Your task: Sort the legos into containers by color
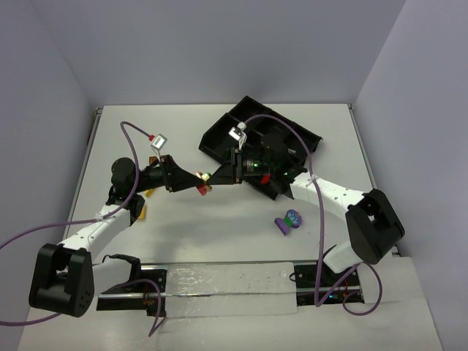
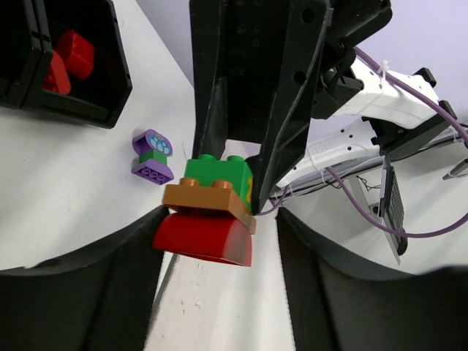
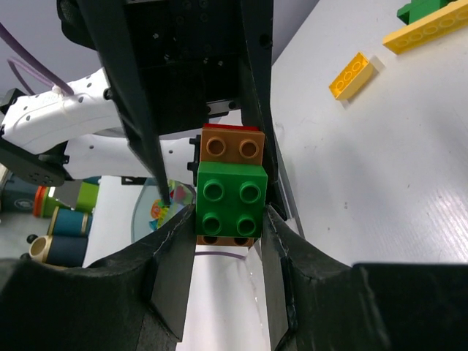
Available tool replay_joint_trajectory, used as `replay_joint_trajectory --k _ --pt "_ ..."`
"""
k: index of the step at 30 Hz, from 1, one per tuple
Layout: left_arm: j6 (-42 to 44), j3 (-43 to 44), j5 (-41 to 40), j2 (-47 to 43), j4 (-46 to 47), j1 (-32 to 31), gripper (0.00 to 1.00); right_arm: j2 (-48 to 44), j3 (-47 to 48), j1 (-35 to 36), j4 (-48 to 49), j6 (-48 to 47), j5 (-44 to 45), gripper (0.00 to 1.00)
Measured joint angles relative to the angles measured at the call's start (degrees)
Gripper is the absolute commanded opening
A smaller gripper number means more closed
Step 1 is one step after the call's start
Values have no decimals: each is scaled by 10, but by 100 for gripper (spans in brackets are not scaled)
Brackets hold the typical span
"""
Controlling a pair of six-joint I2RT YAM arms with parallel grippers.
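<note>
A stack of legos hangs in the air between my two arms: a green brick [image 3: 230, 199] on an orange plate [image 3: 232, 146] on a red curved brick [image 2: 205, 238]. My right gripper [image 3: 229, 219] is shut on the green brick's sides. From the other side, my left gripper [image 2: 219, 228] stands around the red brick, open. Its left finger is at the brick's edge and there is a gap on the right. In the top view the stack [image 1: 202, 183] is just left of the black tray [image 1: 219, 135]. Red bricks [image 2: 73, 55] lie in one compartment. A purple flower-shaped piece [image 1: 290, 221] lies on the table.
On the table near the left arm lie a short yellow brick [image 3: 353, 74], a long yellow plate [image 3: 428, 33] and a green piece [image 3: 420, 9]. The right arm reaches over the tray. A shiny strip [image 1: 227, 289] runs along the near edge between the bases.
</note>
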Motion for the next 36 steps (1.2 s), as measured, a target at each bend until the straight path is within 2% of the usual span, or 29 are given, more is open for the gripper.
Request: replay_joint_trajectory --k 6,7,9,22,28,32,36 --pt "-3 -3 -3 0 1 0 31 1 7 1 3 -2 -10 10" --pt "-6 -3 -3 0 3 0 23 2 7 1 3 -4 -12 10" --pt "-6 -3 -5 0 4 1 1 6 8 2 2 -5 -16 10" --pt "1 -3 -21 1 -23 0 0 6 15 -22 -23 -31 -6 10" --pt "1 -3 -40 0 -27 0 0 3 23 -38 -66 -50 24 10" --pt "23 0 -61 0 -75 0 0 2 32 -38 -122 -71 75 10" --pt "64 15 -99 -2 -167 0 0 -1 52 -38 -212 -114 179 10"
